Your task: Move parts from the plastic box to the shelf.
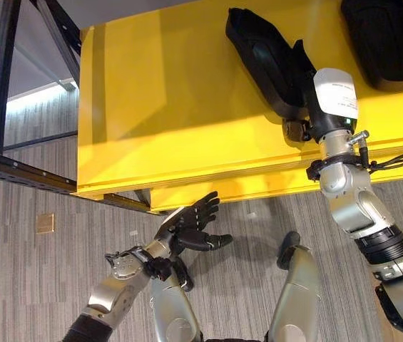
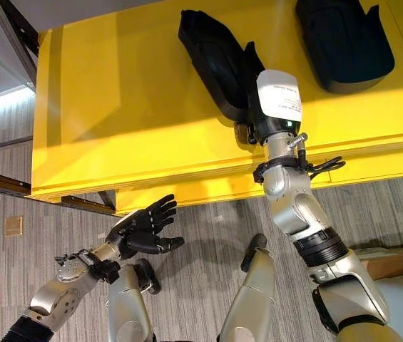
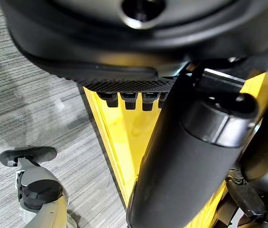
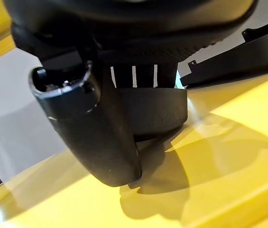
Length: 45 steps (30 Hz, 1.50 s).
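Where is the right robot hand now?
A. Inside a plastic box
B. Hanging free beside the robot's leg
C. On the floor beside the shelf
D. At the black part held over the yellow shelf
D: the right robot hand reaches over the yellow shelf and holds the black part there.

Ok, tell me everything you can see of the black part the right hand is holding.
The black part is a long, matte, plastic-looking shell with a raised rim and one tapered, rounded end. It is held tilted over the yellow shelf, set diagonally, with its near end in the right hand, whose fingers curl over its edge in the right wrist view. A second, broader black part lies apart from it, further to the right on the same shelf.
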Motion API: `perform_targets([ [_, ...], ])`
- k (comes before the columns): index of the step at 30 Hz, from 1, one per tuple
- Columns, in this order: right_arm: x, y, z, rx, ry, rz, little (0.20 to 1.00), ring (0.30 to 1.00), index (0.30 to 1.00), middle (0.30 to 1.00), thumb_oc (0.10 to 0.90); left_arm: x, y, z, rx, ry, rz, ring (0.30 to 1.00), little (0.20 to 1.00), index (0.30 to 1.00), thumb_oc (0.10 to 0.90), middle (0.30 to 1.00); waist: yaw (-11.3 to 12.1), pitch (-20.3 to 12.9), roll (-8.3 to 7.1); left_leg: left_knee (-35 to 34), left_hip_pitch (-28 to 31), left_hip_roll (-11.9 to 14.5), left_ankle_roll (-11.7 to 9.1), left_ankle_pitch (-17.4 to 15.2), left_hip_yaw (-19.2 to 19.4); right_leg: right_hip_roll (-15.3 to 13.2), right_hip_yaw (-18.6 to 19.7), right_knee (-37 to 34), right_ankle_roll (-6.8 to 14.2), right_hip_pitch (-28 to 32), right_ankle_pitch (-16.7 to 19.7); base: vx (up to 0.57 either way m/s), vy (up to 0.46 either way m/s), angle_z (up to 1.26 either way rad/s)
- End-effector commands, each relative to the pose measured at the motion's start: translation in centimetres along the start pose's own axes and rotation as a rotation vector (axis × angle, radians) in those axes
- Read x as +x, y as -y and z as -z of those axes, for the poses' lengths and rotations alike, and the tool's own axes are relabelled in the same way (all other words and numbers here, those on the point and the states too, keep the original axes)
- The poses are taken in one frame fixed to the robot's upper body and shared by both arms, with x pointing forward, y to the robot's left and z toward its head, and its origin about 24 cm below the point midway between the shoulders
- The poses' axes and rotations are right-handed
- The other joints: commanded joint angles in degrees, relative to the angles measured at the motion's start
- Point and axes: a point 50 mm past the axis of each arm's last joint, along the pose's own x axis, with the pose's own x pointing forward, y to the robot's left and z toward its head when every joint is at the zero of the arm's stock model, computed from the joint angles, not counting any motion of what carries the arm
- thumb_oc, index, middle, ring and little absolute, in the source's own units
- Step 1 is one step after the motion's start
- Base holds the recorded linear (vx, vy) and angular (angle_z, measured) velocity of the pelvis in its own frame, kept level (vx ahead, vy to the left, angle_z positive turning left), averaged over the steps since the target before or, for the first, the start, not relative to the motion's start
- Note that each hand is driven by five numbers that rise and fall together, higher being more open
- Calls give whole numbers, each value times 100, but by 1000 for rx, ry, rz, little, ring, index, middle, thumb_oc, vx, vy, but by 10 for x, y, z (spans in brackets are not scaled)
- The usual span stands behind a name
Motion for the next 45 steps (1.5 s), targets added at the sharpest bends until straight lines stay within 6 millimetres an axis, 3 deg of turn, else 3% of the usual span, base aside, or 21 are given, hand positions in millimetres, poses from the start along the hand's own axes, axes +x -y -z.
perform_targets([
  [1,24,27,-17,-14,33,78,300,300,300,300,400,-2,17,-44,15,205,103,1000,1000,1000,900,1000,327,-32,64,-276,-127,-396,657,-347,57,-187,-122,916,172,79,-1269,3,24,-11],
  [9,33,34,-23,18,65,98,300,300,300,300,400,-1,16,-41,-23,177,106,1000,1000,1000,900,1000,432,-32,41,-420,-53,-485,637,-273,-22,-114,-187,756,180,260,-1234,7,29,-5],
  [25,46,53,-39,243,118,148,300,300,300,300,400,5,17,-30,-34,99,111,1000,1000,1000,900,1000,625,-32,-70,-631,54,-694,644,-182,-114,-24,-331,519,180,561,-1181,28,57,6],
  [33,42,49,-61,496,221,84,300,300,300,300,400,3,9,-22,-31,95,56,1000,1000,1000,900,1000,750,-32,-120,-813,-109,-800,689,-55,-138,48,-435,392,205,515,-1130,-30,61,4],
  [39,38,51,-74,454,261,127,300,300,300,300,400,3,12,-18,-38,102,62,1000,1000,1000,900,1000,811,-32,-128,-888,-85,-835,738,1,-145,29,-497,399,214,603,-1148,-4,36,8],
  [45,43,52,-61,419,150,202,300,300,300,300,400,4,10,-20,-19,109,46,1000,1000,1000,900,1000,866,-32,-200,-937,-26,-810,752,43,-159,49,-600,376,215,775,-1185,-3,-19,9],
])
